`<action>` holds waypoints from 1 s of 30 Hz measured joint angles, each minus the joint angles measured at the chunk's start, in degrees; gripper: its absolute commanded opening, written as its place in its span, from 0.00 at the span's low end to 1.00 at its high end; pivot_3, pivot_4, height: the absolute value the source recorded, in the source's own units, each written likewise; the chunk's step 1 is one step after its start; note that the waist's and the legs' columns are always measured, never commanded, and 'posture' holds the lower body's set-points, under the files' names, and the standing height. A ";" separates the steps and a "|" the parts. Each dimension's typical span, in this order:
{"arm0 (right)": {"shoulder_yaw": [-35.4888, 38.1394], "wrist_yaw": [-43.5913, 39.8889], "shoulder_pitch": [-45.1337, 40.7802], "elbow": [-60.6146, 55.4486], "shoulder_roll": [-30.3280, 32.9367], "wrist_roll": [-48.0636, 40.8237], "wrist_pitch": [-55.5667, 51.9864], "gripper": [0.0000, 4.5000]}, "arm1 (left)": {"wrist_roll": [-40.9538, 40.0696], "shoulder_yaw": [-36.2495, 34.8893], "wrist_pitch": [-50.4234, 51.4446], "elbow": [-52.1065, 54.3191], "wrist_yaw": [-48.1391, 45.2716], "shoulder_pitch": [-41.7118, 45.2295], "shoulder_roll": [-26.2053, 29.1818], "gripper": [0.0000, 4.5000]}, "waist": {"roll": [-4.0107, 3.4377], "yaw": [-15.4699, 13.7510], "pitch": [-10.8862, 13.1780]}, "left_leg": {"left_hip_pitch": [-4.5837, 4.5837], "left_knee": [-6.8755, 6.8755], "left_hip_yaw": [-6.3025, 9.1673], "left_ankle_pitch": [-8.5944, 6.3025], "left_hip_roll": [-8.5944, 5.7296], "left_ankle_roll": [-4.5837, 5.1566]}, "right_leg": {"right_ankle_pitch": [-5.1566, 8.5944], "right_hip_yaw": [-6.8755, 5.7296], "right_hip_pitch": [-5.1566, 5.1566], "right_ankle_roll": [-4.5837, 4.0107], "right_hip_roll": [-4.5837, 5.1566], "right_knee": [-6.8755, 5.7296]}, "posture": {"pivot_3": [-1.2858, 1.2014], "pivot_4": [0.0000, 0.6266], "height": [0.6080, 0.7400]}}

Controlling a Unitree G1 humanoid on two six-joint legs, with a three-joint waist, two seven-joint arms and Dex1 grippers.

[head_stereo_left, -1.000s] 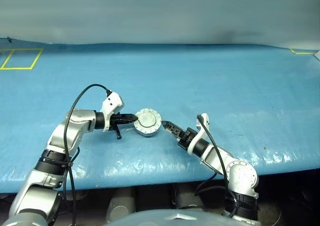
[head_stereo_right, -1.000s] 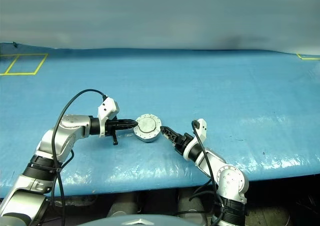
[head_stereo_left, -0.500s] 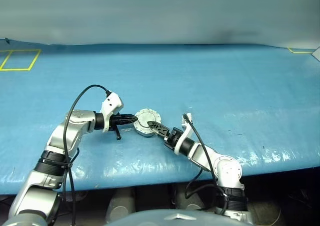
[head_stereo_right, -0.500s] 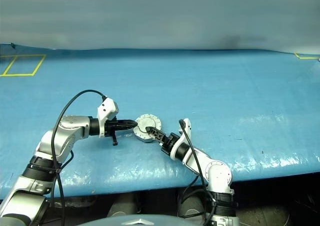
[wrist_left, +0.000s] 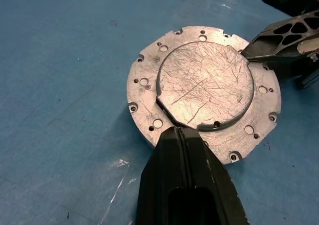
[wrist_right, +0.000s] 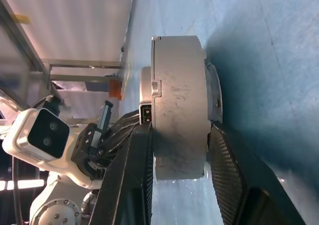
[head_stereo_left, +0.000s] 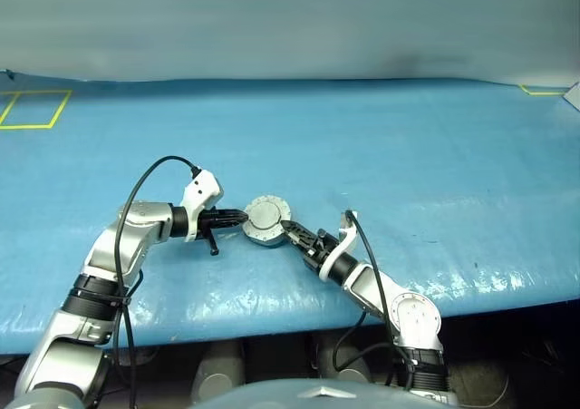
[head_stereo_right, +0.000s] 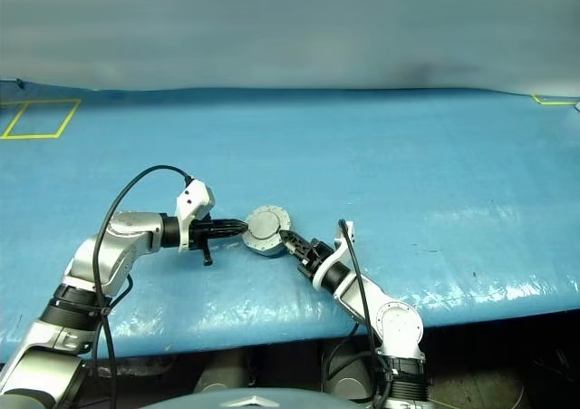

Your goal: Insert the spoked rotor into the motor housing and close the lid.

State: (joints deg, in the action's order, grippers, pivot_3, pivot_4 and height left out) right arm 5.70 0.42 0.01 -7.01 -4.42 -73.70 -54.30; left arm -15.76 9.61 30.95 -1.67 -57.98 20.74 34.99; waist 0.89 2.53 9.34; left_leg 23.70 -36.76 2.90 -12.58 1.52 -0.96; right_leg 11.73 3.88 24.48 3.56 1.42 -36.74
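Sitting on the blue table (head_stereo_left: 408,146) between the two hands, the housing (head_stereo_left: 265,221) is a round grey puck with its lid (wrist_left: 205,83) shut: a scratched raised disc inside a flange ringed with small holes. The rotor and windings are hidden. The left hand (wrist_left: 180,131) has its fingers pressed together, tips touching the flange edge. The right hand (wrist_right: 180,135) straddles the housing's side wall, one finger against the top, the other just beside the base; whether it grips firmly is unclear.
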 measured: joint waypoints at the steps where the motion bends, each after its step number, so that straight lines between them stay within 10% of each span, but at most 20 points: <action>1: -0.27 0.05 0.36 -0.20 0.03 -0.16 -0.32 0.27 | 0.02 -0.03 -0.02 -0.10 0.02 0.08 0.00 0.00 | 0.00 0.04 0.00 | -0.01 0.00 0.00 0.00 0.01 0.00 | 0.00 0.00 0.00 0.00 -0.01 0.00 | 0.52 0.24 1.00; 14: -2.14 0.77 1.30 -0.72 0.00 -2.28 0.45 0.27 | -13.48 -15.74 11.72 10.71 12.20 -11.55 -10.33 0.00 | -0.02 1.10 0.11 | 0.16 0.04 0.02 -0.03 0.06 0.04 | 0.00 -0.02 0.13 -0.01 -0.01 0.02 | 0.52 0.24 1.00; 22: 0.74 3.25 -1.97 -1.02 -0.05 -4.72 6.84 0.27 | -39.51 -35.61 22.60 22.69 33.84 -26.66 -26.82 0.50 | 0.01 1.19 0.23 | 0.15 -0.21 0.03 -0.03 0.05 0.04 | -0.01 -0.03 0.06 0.01 -0.02 -0.02 | 0.52 0.24 1.00; 30: -1.17 3.66 -5.83 -1.00 -0.04 -7.34 7.70 0.27 | -55.79 -33.74 22.19 22.54 47.87 -30.35 -39.30 1.00 | 0.18 0.98 0.35 | 0.21 -0.28 0.09 -0.03 -0.02 0.04 | -0.01 -0.03 0.05 0.00 -0.04 0.01 | 0.52 0.24 1.00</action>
State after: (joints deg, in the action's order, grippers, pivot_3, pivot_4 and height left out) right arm 4.53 4.08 -5.82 -8.01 -4.45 -81.03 -46.60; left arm -71.56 -24.13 53.13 20.87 -10.11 -9.61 -4.31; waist 1.07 3.51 9.69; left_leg 23.90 -37.04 2.99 -12.61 1.50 -0.92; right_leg 11.72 3.84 24.53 3.56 1.38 -36.73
